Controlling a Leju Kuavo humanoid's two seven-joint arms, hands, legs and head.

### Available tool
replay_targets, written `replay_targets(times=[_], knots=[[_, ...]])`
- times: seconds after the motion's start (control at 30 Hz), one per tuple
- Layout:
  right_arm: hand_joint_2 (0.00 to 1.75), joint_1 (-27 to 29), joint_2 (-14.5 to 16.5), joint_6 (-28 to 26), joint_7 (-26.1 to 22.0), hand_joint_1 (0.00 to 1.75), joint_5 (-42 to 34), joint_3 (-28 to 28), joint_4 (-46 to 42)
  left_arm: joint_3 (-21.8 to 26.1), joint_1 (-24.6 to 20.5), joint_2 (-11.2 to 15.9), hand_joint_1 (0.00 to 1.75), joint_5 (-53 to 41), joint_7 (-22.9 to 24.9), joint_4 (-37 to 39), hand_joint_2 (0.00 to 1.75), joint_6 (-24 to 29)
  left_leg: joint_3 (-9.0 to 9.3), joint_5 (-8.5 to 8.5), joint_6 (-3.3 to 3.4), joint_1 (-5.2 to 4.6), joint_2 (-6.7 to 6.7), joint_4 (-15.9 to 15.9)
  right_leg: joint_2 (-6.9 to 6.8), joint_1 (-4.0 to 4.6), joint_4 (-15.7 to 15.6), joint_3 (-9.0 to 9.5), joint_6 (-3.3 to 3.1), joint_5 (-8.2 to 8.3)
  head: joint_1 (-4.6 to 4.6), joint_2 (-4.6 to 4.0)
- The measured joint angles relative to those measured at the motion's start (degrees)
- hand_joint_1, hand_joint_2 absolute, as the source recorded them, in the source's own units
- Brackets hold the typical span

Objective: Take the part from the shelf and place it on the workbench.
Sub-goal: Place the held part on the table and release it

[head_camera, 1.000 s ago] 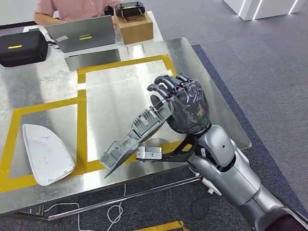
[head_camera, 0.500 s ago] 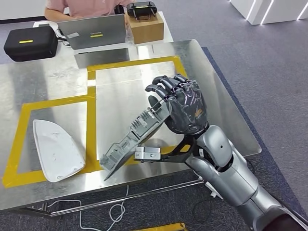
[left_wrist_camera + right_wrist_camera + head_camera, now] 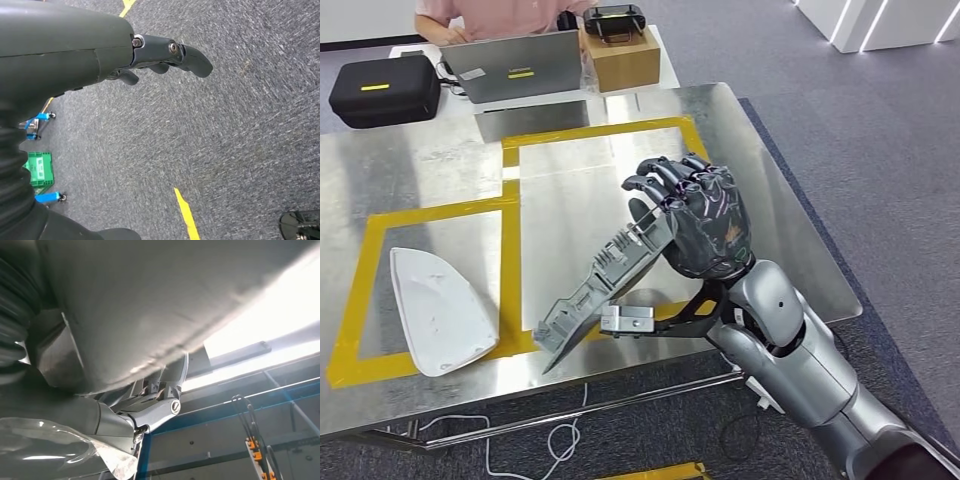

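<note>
R hand (image 3: 705, 225) grips the top end of the long grey part (image 3: 603, 285), fingers wrapped on it. Part slants down to the workbench (image 3: 569, 190). L hand (image 3: 166, 52) hangs w/ nothing in it. If let go too soon, part could tip off the near edge.

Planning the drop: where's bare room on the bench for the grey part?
Bare metal inside the yellow tape box under the right hand and grey part. Also the strip toward the laptop. Left box is taken by the white part.
</note>
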Motion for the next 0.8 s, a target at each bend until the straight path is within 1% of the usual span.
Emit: replay_targets(times=[0.27,0.43,0.8], knots=[[1.75,0.0,0.0,-0.3,0.4,1.75,0.4,-0.4,0.1,0.0,0.0,0.0,0.0,0.2,-0.1,0.0,1.75,0.0,0.0,0.05,-0.04,0.13,0.0,0.0,0.0,0.12,0.1,-0.04,-0.01,0.0,0.0,0.0],[1.75,0.3,0.1,1.0,1.8,1.75,-0.4,-0.7,0.9,0.0,0.0,0.0,0.0,0.0,0.6,0.0,1.75,0.0,0.0,0.05,-0.04,0.14,0.0,0.0,0.0,0.13,0.1,-0.04,-0.02,-0.01,0.0,0.0],[1.75,0.9,2.1,3.0,2.9,1.75,-3.5,-0.6,2.7,0.6,0.4,-0.4,0.0,-1.1,1.8,-0.4,1.75,0.0,0.08,0.06,-0.05,0.14,0.01,0.0,0.03,0.13,0.1,0.01,-0.02,-0.01,0.0,0.0]])
